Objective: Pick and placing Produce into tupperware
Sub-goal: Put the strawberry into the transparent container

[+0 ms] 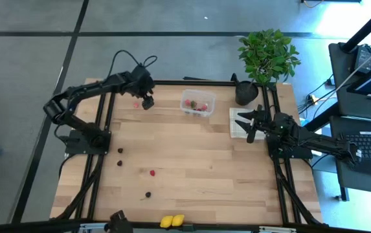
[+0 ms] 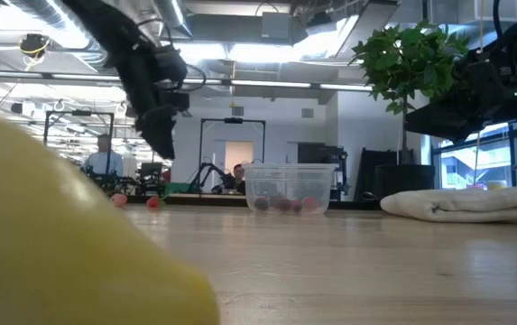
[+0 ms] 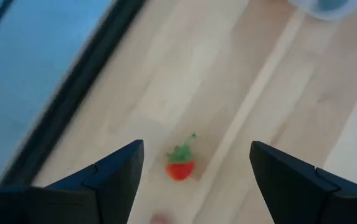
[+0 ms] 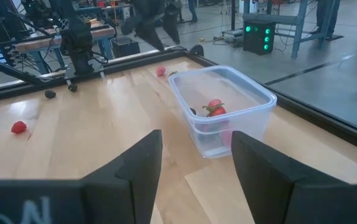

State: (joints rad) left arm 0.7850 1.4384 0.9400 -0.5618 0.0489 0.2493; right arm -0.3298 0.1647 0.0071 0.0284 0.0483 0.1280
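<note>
The tupperware (image 1: 198, 103) is a clear box at the table's far middle, with red berries (image 4: 214, 109) inside. My left gripper (image 3: 197, 180) hangs open, pointing steeply down, above a small red strawberry (image 3: 180, 167) near the far left edge; the berry lies on the wood between the fingers, untouched. A pink piece (image 1: 135, 103) lies beside it. More produce rests on the table: a red berry (image 1: 152, 173), dark round ones (image 1: 120, 150) and two yellow lemons (image 1: 172, 221) at the near edge. My right gripper (image 4: 194, 168) waits open over the checked cloth (image 1: 240, 123), facing the tupperware.
A potted green plant (image 1: 266, 55) stands at the far right corner behind the cloth. A black frame rail (image 3: 72, 106) runs along the table's edge close to the left gripper. Bare wood (image 1: 204, 162) spreads across the table's middle. People show in the room beyond.
</note>
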